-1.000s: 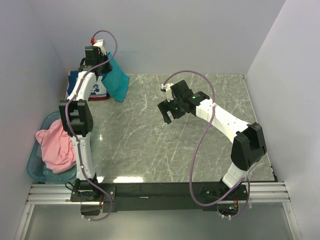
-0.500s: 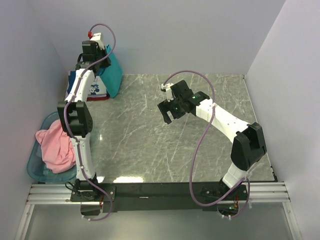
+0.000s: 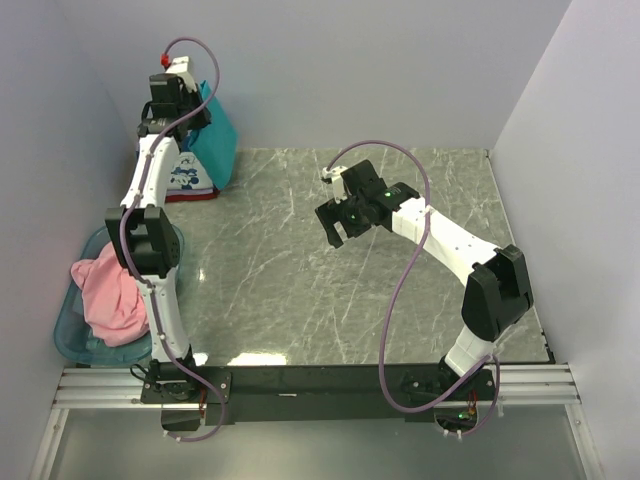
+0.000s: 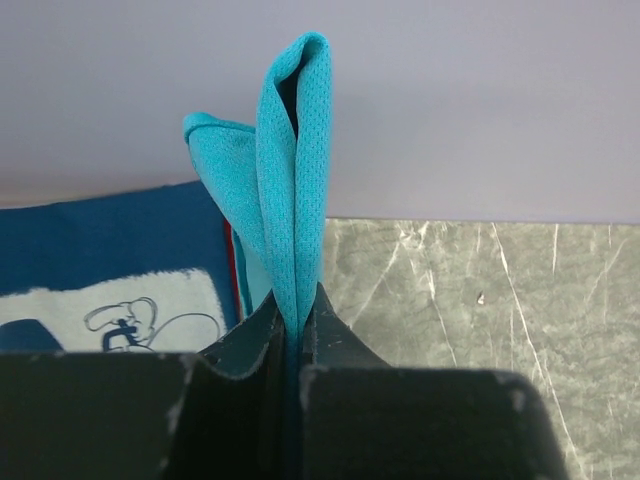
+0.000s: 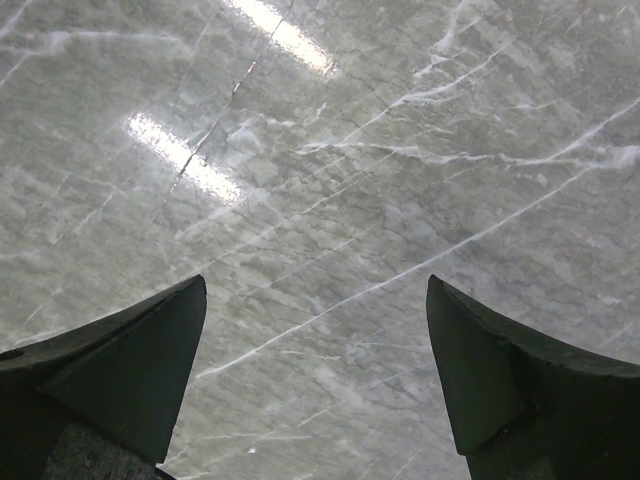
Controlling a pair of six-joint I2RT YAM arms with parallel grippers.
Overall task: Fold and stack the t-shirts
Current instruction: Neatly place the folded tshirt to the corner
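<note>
My left gripper (image 3: 182, 100) is shut on the folded teal t-shirt (image 3: 214, 140), which hangs from it at the far left corner; the wrist view shows the teal cloth (image 4: 295, 180) pinched between the jaws. Under it lies the folded navy t-shirt with white print (image 3: 190, 178), also in the wrist view (image 4: 110, 260), on top of a red one whose edge (image 3: 190, 197) shows. The pink t-shirt (image 3: 110, 295) lies crumpled in the basket. My right gripper (image 3: 335, 232) is open and empty above the middle of the table.
The translucent light-blue basket (image 3: 72, 335) stands on the table's front left corner beside the left arm. The grey marble table (image 3: 350, 290) is walled at the back and both sides. The right wrist view shows only bare marble (image 5: 330, 200).
My left gripper has risen and moved left toward the back corner, carrying the teal t-shirt over the navy stack. The right arm has not moved.
</note>
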